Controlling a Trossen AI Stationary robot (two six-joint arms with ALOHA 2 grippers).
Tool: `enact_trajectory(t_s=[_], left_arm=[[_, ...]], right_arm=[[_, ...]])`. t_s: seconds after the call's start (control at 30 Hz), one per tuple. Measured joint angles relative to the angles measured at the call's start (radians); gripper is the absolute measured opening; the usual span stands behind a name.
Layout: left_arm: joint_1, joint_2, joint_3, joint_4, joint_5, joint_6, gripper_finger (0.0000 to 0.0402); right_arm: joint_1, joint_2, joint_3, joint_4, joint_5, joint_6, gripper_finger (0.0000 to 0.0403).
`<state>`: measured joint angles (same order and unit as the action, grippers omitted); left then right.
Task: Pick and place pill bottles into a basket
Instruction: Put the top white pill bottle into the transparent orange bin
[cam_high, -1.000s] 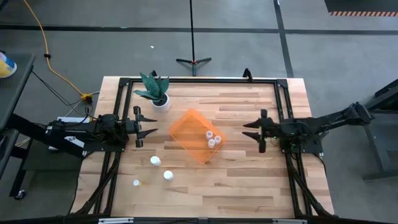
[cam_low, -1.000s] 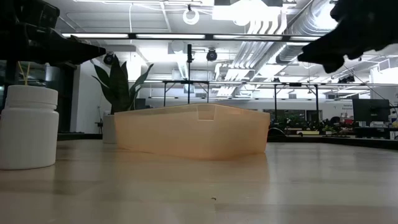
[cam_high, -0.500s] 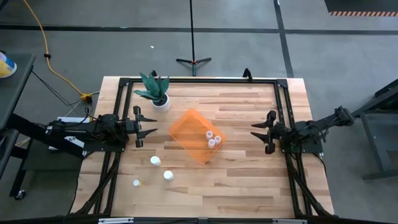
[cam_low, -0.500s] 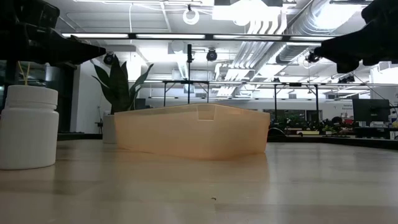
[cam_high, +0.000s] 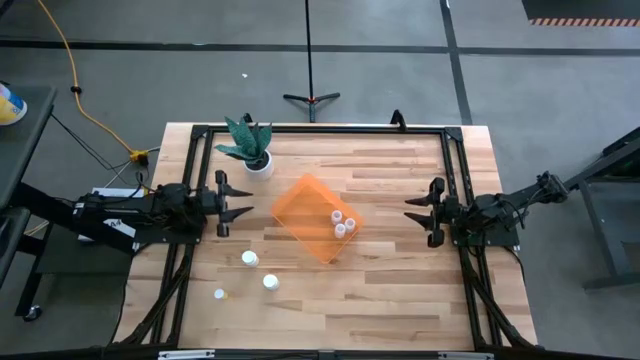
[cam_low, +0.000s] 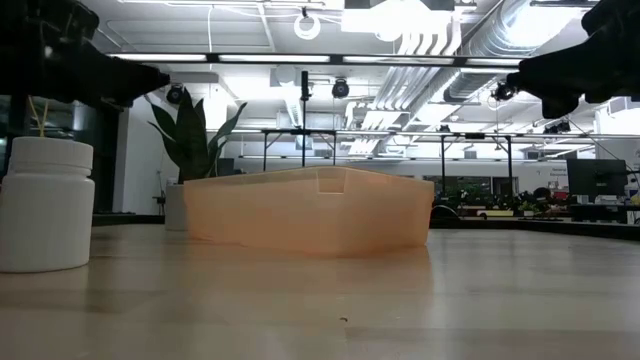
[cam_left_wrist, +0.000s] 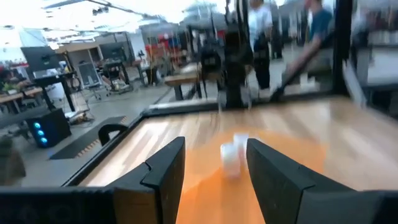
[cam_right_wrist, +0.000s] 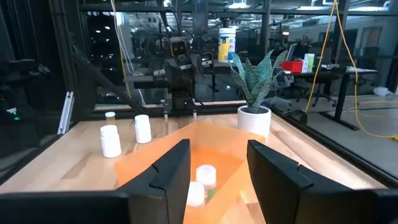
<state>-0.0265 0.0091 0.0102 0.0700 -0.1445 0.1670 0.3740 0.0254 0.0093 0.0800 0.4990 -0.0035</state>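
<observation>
- High view: three bottles (cam_high: 250, 259) stand on the table, near the left gripper (cam_high: 232, 208), which gapes empty; three sit in the basket (cam_high: 305, 205).
- Right wrist: right gripper (cam_right_wrist: 216, 163), partly open and empty, faces the basket from farther off.

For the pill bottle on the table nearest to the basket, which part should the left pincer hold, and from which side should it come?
Probably from above, fingers closing across the round side wall below the cap. That pill bottle stands upright, apart from its neighbour and the basket, so the open left pincer has room.
</observation>
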Motion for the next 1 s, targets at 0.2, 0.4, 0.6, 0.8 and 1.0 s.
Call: enact_trajectory(t_s=[0.2,0.4,0.6,0.8,1.0], left_arm=[[0.000,0.002,0.000,0.025,-0.001,-0.110,0.0207],[0.000,0.016,0.015,0.034,0.032,-0.122,0.0207],[-0.001,0.152,0.113,0.058,0.220,-0.138,0.0207],[0.000,0.413,0.247,0.047,0.221,-0.139,0.0207],[0.000,0.677,0.443,0.020,0.280,-0.217,0.0212]], right_arm=[[0.000,0.000,0.000,0.000,0.002,-0.082,0.0149],[0.000,0.000,0.000,0.000,0.001,-0.092,0.0149],[0.000,0.001,0.000,-0.002,0.000,-0.106,0.0149],[0.000,0.001,-0.001,-0.003,0.000,-0.135,0.0149],[0.000,0.001,-0.001,-0.003,0.001,-0.164,0.0149]])
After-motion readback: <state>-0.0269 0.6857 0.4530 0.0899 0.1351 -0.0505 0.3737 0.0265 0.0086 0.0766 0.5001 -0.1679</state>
